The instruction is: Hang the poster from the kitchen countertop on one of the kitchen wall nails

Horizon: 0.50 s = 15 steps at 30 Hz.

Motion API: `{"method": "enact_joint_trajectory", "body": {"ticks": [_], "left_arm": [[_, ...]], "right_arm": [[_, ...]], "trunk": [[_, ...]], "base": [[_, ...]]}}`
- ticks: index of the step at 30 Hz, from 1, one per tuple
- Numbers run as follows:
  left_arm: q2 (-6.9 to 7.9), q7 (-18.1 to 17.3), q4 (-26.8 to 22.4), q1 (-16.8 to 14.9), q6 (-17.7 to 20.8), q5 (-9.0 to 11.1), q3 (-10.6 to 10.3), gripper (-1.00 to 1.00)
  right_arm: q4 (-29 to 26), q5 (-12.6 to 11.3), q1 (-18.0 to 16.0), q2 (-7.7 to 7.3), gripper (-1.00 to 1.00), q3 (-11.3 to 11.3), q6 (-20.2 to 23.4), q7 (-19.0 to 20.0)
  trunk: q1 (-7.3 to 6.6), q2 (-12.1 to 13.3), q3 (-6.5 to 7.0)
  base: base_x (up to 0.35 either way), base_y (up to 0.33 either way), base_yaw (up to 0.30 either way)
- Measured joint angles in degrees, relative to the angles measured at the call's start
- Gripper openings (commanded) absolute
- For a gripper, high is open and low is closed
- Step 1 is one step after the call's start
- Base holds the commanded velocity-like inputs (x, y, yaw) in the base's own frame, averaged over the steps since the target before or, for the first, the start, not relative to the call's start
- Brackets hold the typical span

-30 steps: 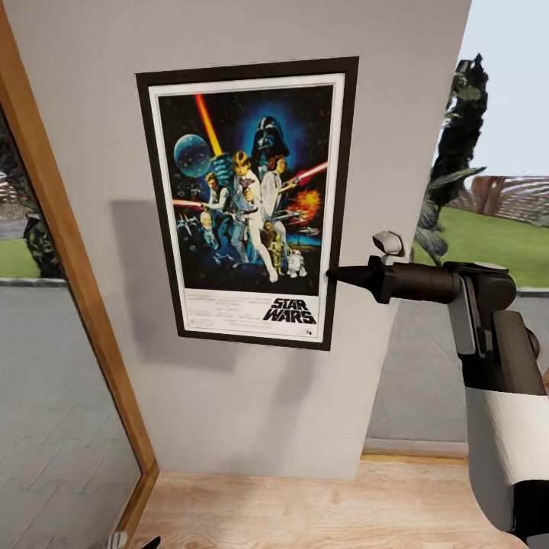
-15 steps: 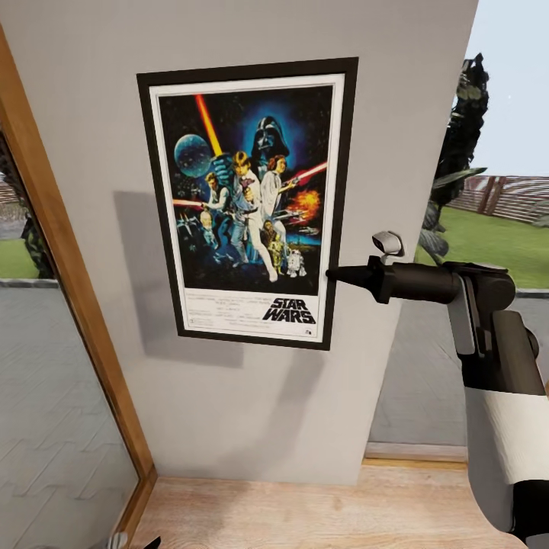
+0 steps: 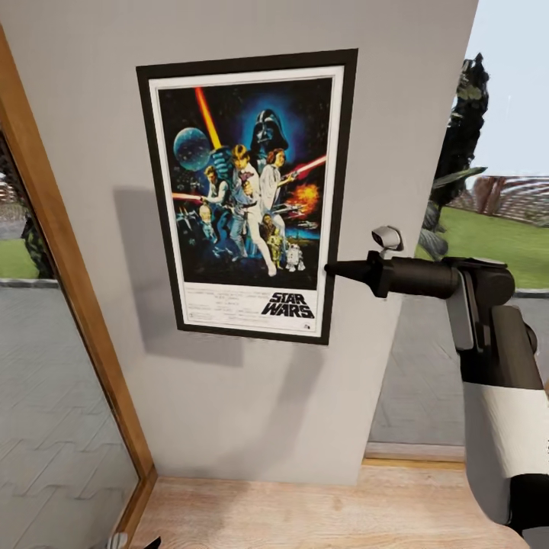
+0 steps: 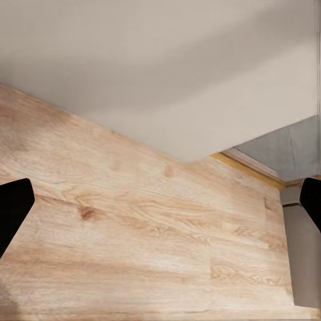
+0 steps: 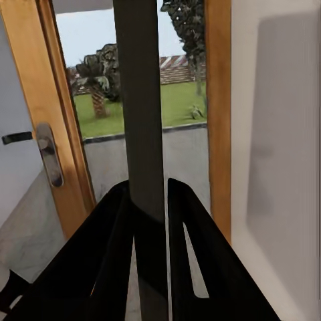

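Observation:
The Star Wars poster [image 3: 248, 198] is held upright in the air in front of the light-grey wall [image 3: 244, 412], its black frame and white border in full view. My right gripper [image 3: 332, 268] reaches in from the right and is shut on the poster's right edge, low down. In the right wrist view that edge is a dark strip [image 5: 140, 100] running up between the two black fingers [image 5: 114, 227]. My left gripper [image 4: 160, 204] hangs low over the wooden floor, open, with nothing between its fingertips. Any wall nail is hidden behind the poster. The countertop is out of view.
A wooden door frame [image 3: 69, 282] with glass runs down the left of the wall. Right of the wall, a window [image 3: 496, 213] looks out on grass and trees. Pale wood floor [image 3: 305, 511] lies below. A door with a metal handle [image 5: 48, 154] stands beyond the poster's edge.
The poster and my right gripper have shifted slightly upward in front of the wall. The grip is unchanged.

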Motion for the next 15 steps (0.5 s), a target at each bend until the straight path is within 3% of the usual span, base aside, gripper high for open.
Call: {"method": "enact_joint_trajectory", "body": {"ticks": [6, 7, 15], "left_arm": [[0.06, -1.0, 0.1, 0.0, 0.0, 0.0, 0.0, 1.0], [0.06, -1.0, 0.1, 0.0, 0.0, 0.0, 0.0, 1.0], [0.06, -1.1, 0.1, 0.0, 0.0, 0.0, 0.0, 1.0]], "right_arm": [[0.2, 0.0, -1.9, 0.2, -1.0, 0.0, 0.8, -0.6], [0.2, -0.1, -3.4, 0.2, -1.0, 0.0, 2.8, -0.6], [0.5, 0.0, -4.9, 0.22, -1.0, 0.0, 3.1, -0.9]], "trunk": [[0.0, 0.0, 0.0], [0.0, 0.0, 0.01], [0.0, 0.0, 0.0]], "base": [[0.0, 0.0, 0.0], [0.0, 0.0, 0.0], [0.0, 0.0, 0.0]]}}
